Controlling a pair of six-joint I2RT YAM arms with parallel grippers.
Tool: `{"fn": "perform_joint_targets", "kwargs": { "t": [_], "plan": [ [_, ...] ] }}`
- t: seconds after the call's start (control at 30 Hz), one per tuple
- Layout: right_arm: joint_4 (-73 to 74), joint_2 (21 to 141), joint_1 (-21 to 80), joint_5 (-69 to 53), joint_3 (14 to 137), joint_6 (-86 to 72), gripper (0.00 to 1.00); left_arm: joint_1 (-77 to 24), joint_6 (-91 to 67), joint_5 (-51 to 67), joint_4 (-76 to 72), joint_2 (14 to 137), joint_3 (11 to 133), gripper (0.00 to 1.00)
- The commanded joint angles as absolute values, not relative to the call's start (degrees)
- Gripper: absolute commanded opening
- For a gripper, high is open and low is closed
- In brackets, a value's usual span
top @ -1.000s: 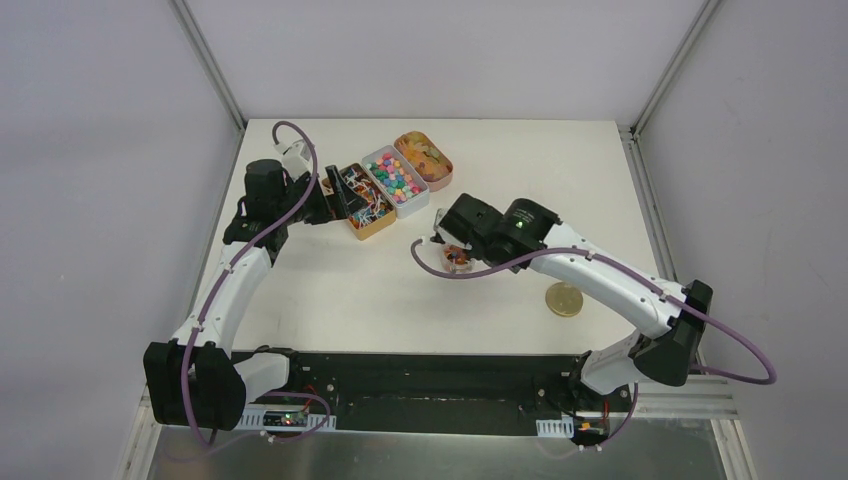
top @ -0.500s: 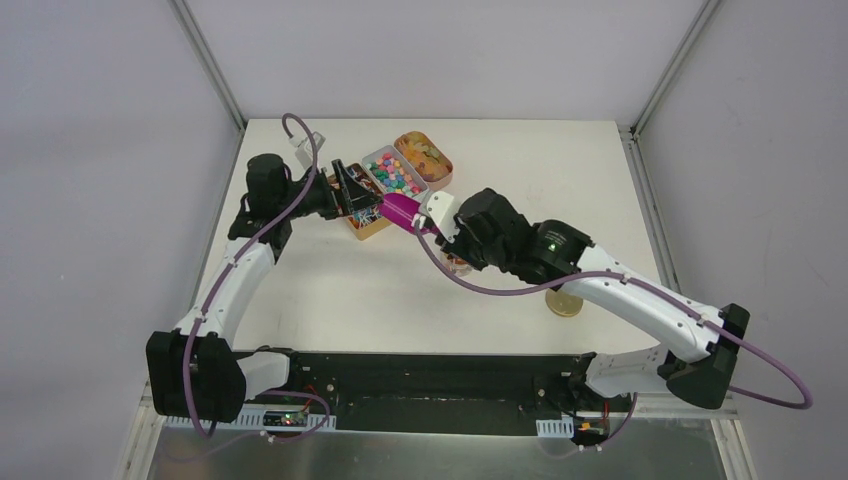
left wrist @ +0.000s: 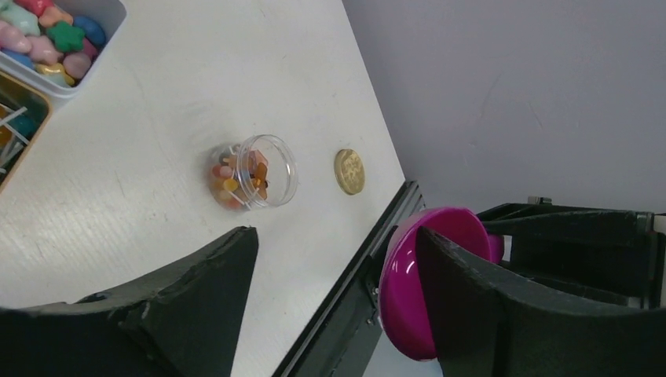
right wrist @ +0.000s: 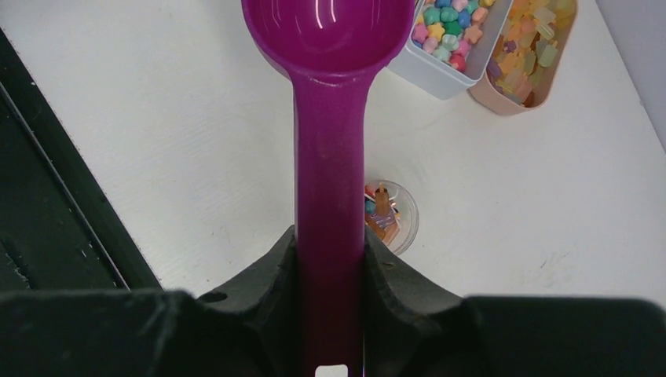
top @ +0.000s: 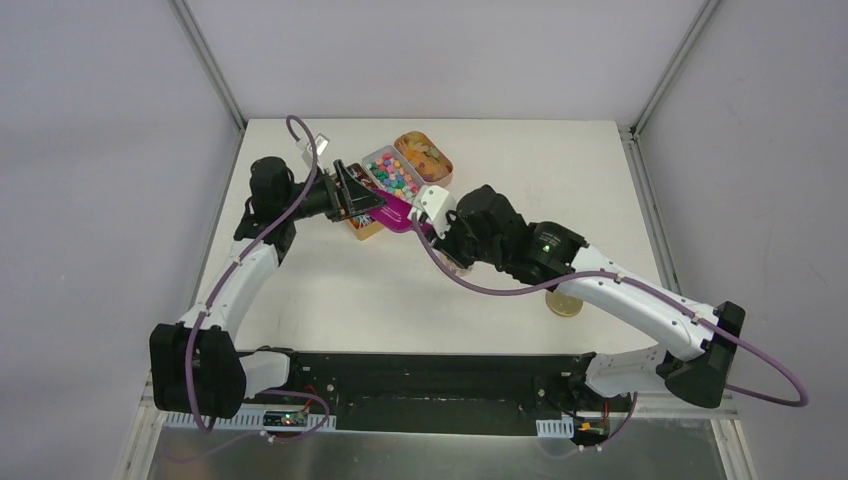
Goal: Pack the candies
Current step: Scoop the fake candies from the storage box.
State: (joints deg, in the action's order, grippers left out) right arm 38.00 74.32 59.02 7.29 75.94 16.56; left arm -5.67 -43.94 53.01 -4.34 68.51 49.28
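Left arm reaches forward along the left side of the bench (top: 300, 290), wrist turned inward toward the tins. Left end effector (left wrist: 336, 236) is spread wide, gripping nothing; in its wrist view the magenta bowl sits in the gap, close against one finger (left wrist: 503, 314).

Right arm stretches across the middle of the bench toward the left arm, elbow low. Right end effector (right wrist: 330, 243) is pressed together on the handle of the magenta scoop (right wrist: 326, 47), bowl pointing away from the wrist; the bowl looks empty.

The candies (left wrist: 8, 126), thin wrapped ones, lie in the gold tin (top: 366, 228) at the near end of a row of three, partly under the left end effector in the top view. Beside it are the white tin (right wrist: 440, 75) of coloured sweets and the pink tin (right wrist: 510, 98) of yellow ones. A few more candies sit in the small clear jar (left wrist: 253, 171), open and upright on the bench. The gold lid (left wrist: 349, 171) lies flat near it, apart from it.

Against a second ago: the right end effector then hovered by the jar, and the left one was high over the gold tin. Half a second ago the scoop was already stretched toward the left end effector. Since then the bowl has edged closer to it, and the right arm now covers most of the jar from above.
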Motion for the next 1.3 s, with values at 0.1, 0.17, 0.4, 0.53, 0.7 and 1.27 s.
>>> {"fn": "perform_joint_targets", "kwargs": {
  "t": [0.1, 0.17, 0.4, 0.53, 0.7, 1.27],
  "plan": [
    [28.8, 71.0, 57.6, 3.4, 72.4, 15.6, 0.04, -6.1, -51.8, 56.2, -11.4, 69.5, 47.5, 0.45],
    [26.5, 70.1, 55.7, 1.3, 70.4, 15.4, 0.06, -6.1, -57.5, 57.1, -16.8, 69.5, 45.7, 0.27],
    [14.9, 65.2, 51.2, -7.1, 62.1, 12.1, 0.30, -6.1, -80.7, 58.7, -42.5, 70.8, 35.5, 0.06],
    [7.5, 62.9, 50.3, -10.9, 57.6, 10.0, 0.45, -6.0, -87.6, 58.5, -50.1, 71.9, 33.0, 0.00],
    [1.8, 61.5, 49.2, -13.5, 54.4, 7.9, 0.47, -6.1, -89.9, 58.4, -52.2, 71.8, 32.3, 0.00],
    [-3.3, 59.8, 48.7, -17.1, 52.5, 7.2, 0.09, -6.0, -88.6, 57.2, -48.5, 71.7, 30.9, 0.00]
  ]
}}
